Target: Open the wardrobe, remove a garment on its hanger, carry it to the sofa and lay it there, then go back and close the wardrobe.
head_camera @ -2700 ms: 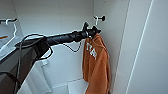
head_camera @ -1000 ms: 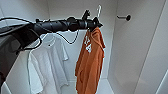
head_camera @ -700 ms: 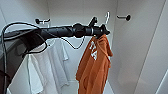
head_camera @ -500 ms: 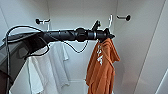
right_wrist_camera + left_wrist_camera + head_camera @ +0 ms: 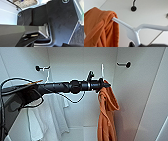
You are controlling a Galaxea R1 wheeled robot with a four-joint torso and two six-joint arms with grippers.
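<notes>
Left pincer (image 5: 106, 85): extended into the open wardrobe (image 5: 140, 97) on a dark arm entering from the left, and seen clenched on the hanger (image 5: 134, 33) at the base of its hook. Hanger: white, held up off the rail pegs, its hook rising above the pincer in the head view; one arm is bare, the other is buried in cloth. Garment (image 5: 107, 112): rust-orange, bunched on that one arm of the hanger, hanging down in folds just beside the right inner wall. White shirt (image 5: 53, 114): hung at the left of the wardrobe, behind the arm. Black pegs: one on the left wall (image 5: 38, 68), one on the right wall (image 5: 128, 64). Right pincer: open and empty.
</notes>
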